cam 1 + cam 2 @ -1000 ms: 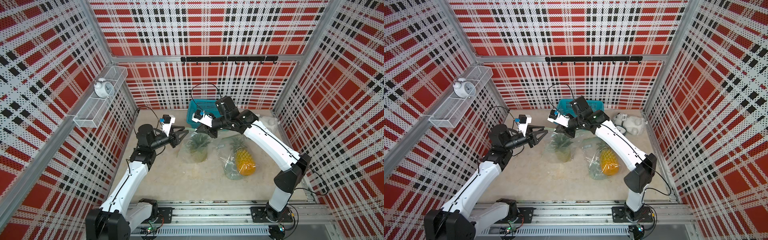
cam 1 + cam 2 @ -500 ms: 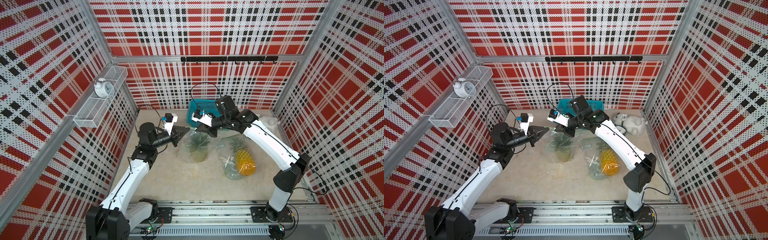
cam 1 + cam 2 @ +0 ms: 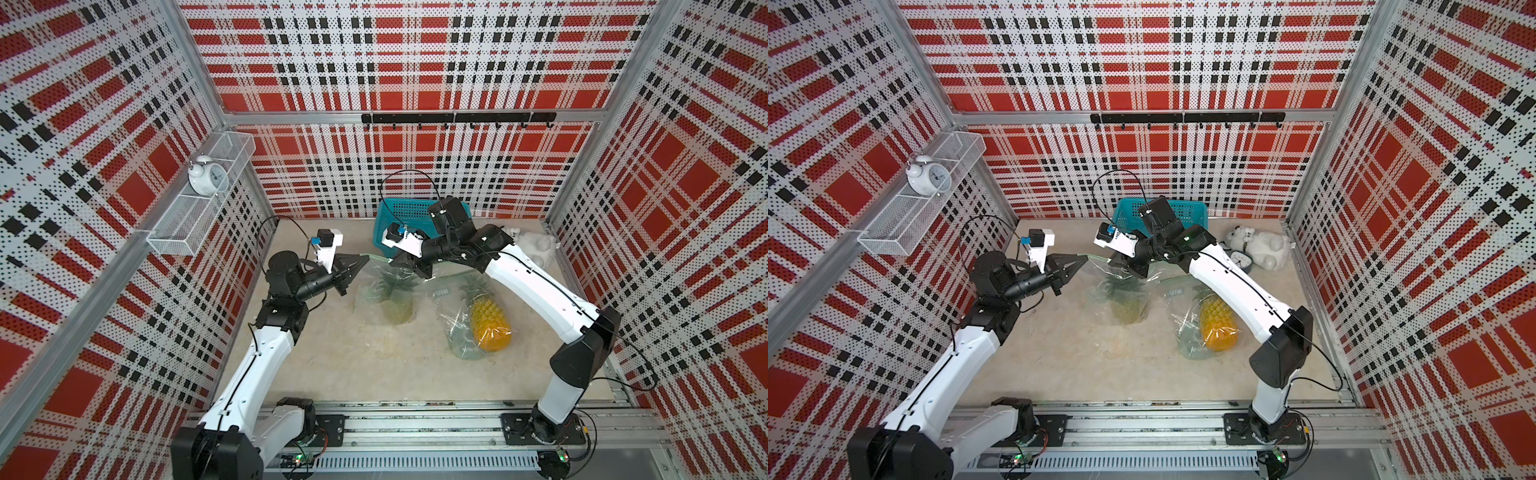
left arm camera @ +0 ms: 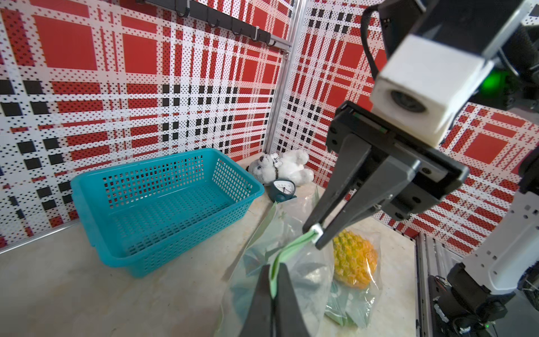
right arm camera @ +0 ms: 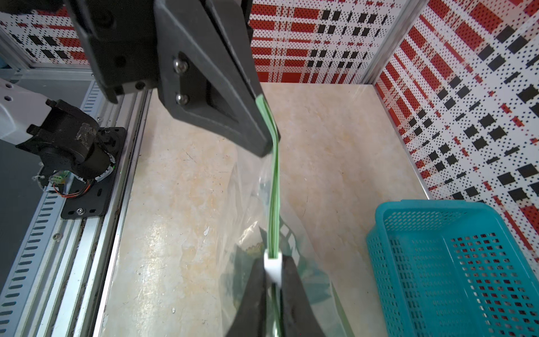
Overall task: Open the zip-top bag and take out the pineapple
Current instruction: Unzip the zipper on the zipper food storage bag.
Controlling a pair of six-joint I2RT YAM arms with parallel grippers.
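While left gripper [image 4: 274, 281] is clamping the zip strip [image 5: 274, 186] and right gripper [image 5: 272, 274] the white slider [image 5: 273, 264], unzipping is awaiting a straight pull.

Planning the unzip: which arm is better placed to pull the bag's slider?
Right: the right gripper is shut on the slider; the left gripper only pins the strip at its end.

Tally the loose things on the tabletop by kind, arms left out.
Pineapples: 2
Zip-top bags: 2
Basket: 1
Stuffed bear: 1
Clock: 1
Total: 7
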